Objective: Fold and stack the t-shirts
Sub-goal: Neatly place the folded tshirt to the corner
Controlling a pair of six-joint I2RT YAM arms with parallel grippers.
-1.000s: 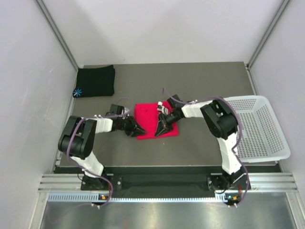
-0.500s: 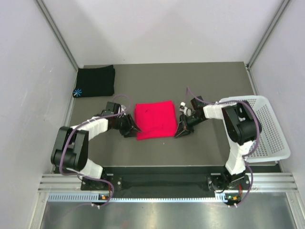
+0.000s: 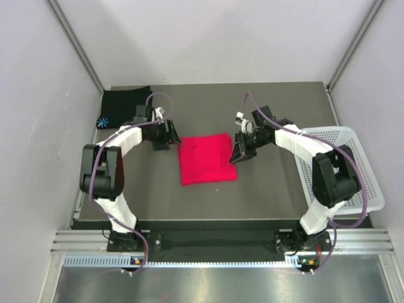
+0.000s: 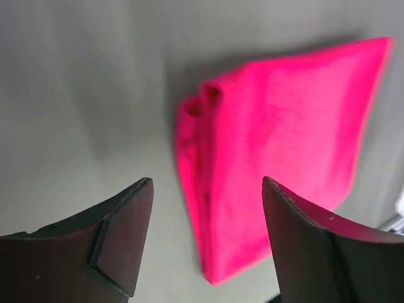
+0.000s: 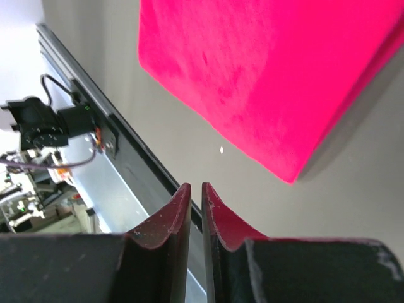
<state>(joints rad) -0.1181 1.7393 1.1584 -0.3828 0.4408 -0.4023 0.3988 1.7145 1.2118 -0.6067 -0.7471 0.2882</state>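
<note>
The folded bright red-pink cloth shirt, roughly square, lies flat between both pincers. The left pincer, spread and empty, hovers beside the shirt's far-left corner. The right pincer, pressed together on nothing, sits off its right edge. The folded black shirt lies behind the left pincer, nearer that arm. The white perforated plastic basket, outside the right pincer, shows nothing inside.

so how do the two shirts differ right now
The red shirt is plain; the black shirt has a small light-blue starburst mark. The red shirt lies at the middle of the table; the black shirt sits at its far left corner. Both are folded flat, apart, not yet stacked.
</note>
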